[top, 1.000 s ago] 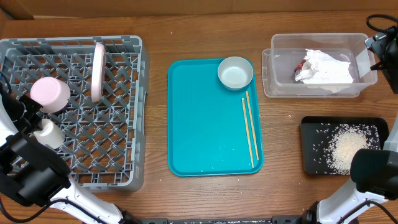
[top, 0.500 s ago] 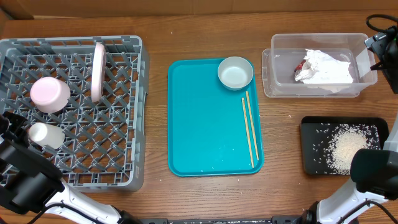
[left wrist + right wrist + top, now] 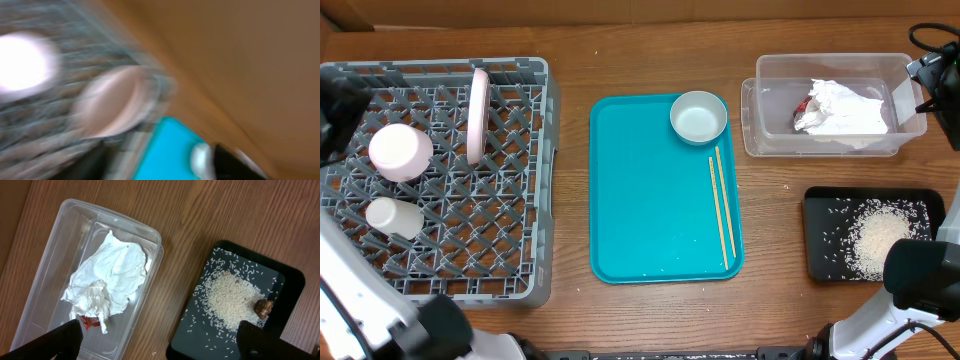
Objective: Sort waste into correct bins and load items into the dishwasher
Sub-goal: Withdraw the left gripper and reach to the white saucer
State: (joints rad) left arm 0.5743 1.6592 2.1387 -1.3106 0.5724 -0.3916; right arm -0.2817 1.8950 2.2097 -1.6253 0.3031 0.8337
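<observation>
Right fingers (image 3: 260, 342) spread wide, gripping nothing. Below them we see the clear tub (image 3: 45, 265) holding napkin (image 3: 112, 275) and red wrapper (image 3: 89, 322), and beside it the black tray (image 3: 292, 280) with rice (image 3: 232, 297) and brown scrap (image 3: 263, 307). Left fingers (image 3: 235, 165), blurred, appear apart and bare, over the rack (image 3: 520, 250), where cup (image 3: 393, 216), bowl (image 3: 400, 151) and plate (image 3: 478, 115) sit.

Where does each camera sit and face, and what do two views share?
Overhead: above the table, facing straight down: grey lattice dish rack, flat teal tray; arms at edges.
Left wrist: motion-blurred, tilted across that rack toward pinkish round plate; left gripper unclear.
Right wrist: faces down on clear plastic tub, shallow black tray; open right gripper at bottom.
Shared: overhead also shows tub and black tray.
</observation>
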